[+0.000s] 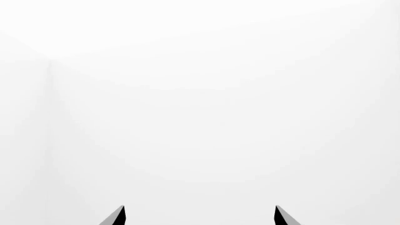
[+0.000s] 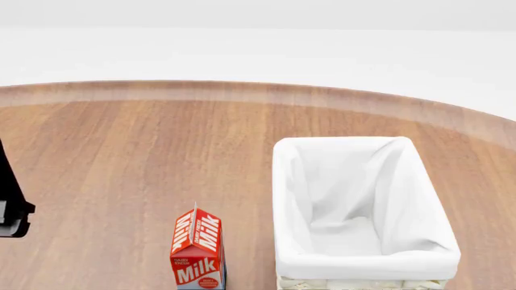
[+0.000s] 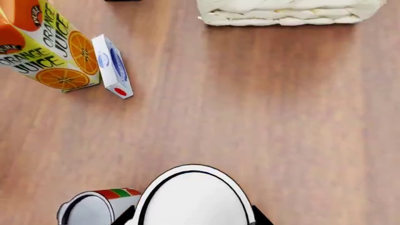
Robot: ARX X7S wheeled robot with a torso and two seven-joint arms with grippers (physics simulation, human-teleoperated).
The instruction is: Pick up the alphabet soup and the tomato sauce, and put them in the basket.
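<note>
In the right wrist view a can with a pale silver-white top [image 3: 194,199], taken as the alphabet soup, fills the space between my right gripper's [image 3: 194,219] dark fingertips; its label is hidden. The fingers press against its two sides. Right beside it stands the tomato sauce [image 3: 93,207], showing a red and green band. The cream wicker basket [image 2: 367,264] with white lining stands empty on the wooden table, and its base [image 3: 287,14] lies ahead of the right gripper. My left gripper [image 1: 200,216] is open, faces a white wall and holds nothing.
A red milk carton [image 2: 197,254] stands just left of the basket. An orange juice carton [image 3: 44,47] and a small white-and-blue box [image 3: 112,65] lie on the table to one side of the right gripper. Part of my left arm [image 2: 12,208] shows at the head view's left edge.
</note>
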